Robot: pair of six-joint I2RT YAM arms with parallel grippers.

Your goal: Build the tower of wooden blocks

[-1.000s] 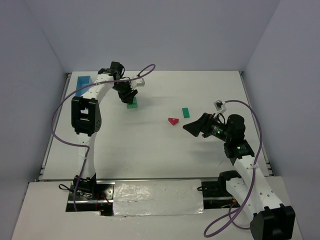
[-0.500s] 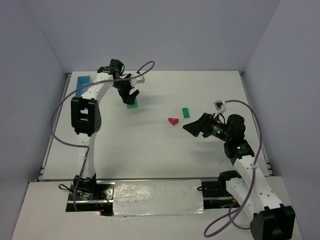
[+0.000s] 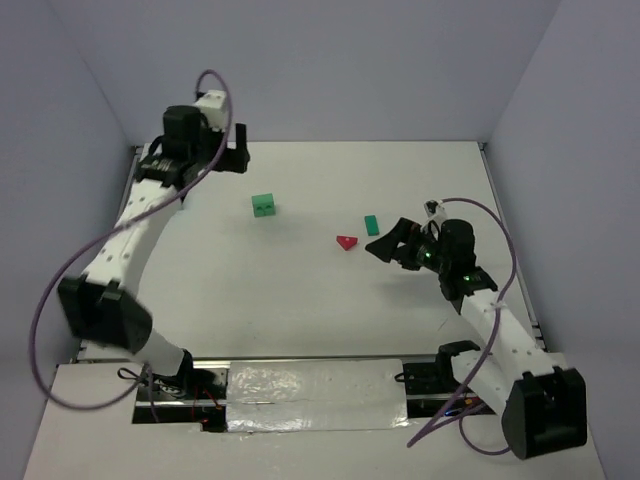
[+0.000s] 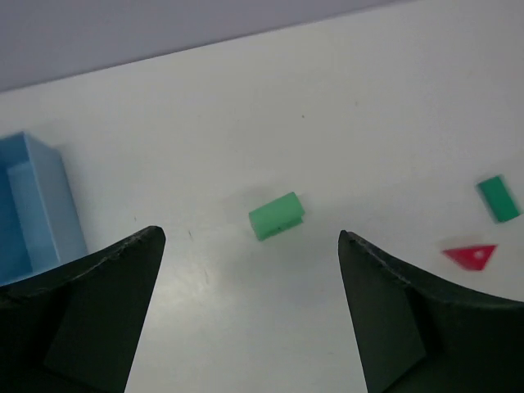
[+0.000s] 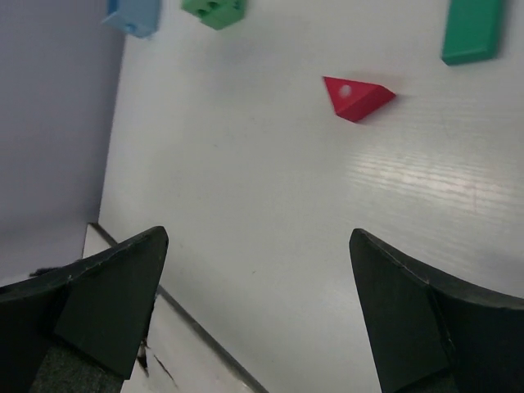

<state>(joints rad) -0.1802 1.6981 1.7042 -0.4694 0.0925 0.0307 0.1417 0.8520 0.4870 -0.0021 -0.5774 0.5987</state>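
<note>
A green cube with dark marks (image 3: 263,206) stands alone on the white table; it also shows in the left wrist view (image 4: 277,215) and the right wrist view (image 5: 214,10). A red roof-shaped piece (image 3: 347,242) lies mid-table, seen also from the left wrist (image 4: 470,256) and the right wrist (image 5: 355,97). A flat green block (image 3: 372,225) lies just behind it, also seen from the left wrist (image 4: 499,198) and the right wrist (image 5: 472,29). My left gripper (image 3: 237,150) is open and empty, raised behind and left of the cube. My right gripper (image 3: 384,243) is open and empty, just right of the red piece.
A light blue box (image 4: 33,205) sits at the table's far left, hidden by my left arm in the top view; its corner shows in the right wrist view (image 5: 133,15). Grey walls enclose the back and both sides. A taped strip runs along the near edge (image 3: 310,395).
My left gripper has let go of the green cube and lifted away up and to the left, leaving the cube standing. My right gripper has shifted slightly toward the red piece.
</note>
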